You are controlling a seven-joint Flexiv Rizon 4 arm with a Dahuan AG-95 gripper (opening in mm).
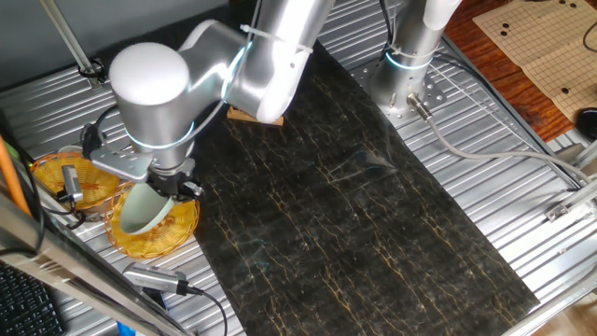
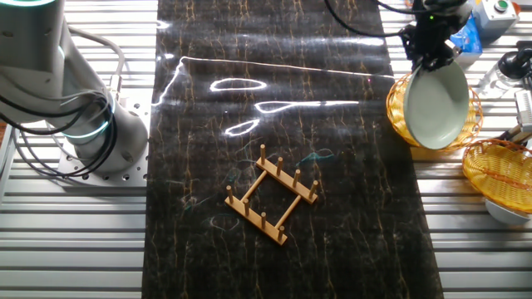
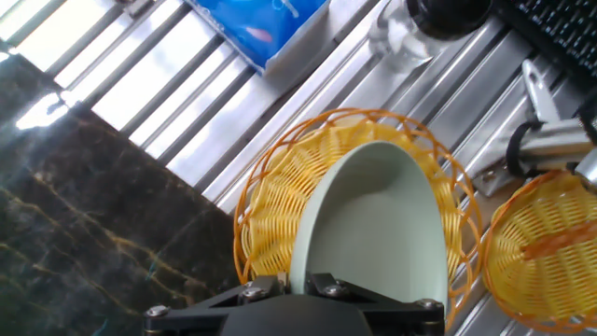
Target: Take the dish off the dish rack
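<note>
The pale mint-green dish (image 2: 436,104) hangs on edge from my gripper (image 2: 430,60), which is shut on its rim. It is held just above a yellow wire basket (image 2: 397,108) beside the dark mat. The dish (image 1: 145,207) shows under the gripper (image 1: 175,187) in both fixed views, over the basket (image 1: 177,229). In the hand view the dish (image 3: 378,229) fills the middle, its rim between the fingers (image 3: 326,285), with the basket (image 3: 270,201) behind it. The light-wood dish rack (image 2: 272,193) stands bare on the mat, well away from the dish.
A second yellow basket (image 2: 499,170) sits beside the first; it also shows in the hand view (image 3: 546,252) and in both fixed views (image 1: 75,182). A blue package (image 3: 256,23), a keyboard (image 1: 28,303) and cables lie near the table edge. The arm's base (image 2: 91,133) stands left of the mat.
</note>
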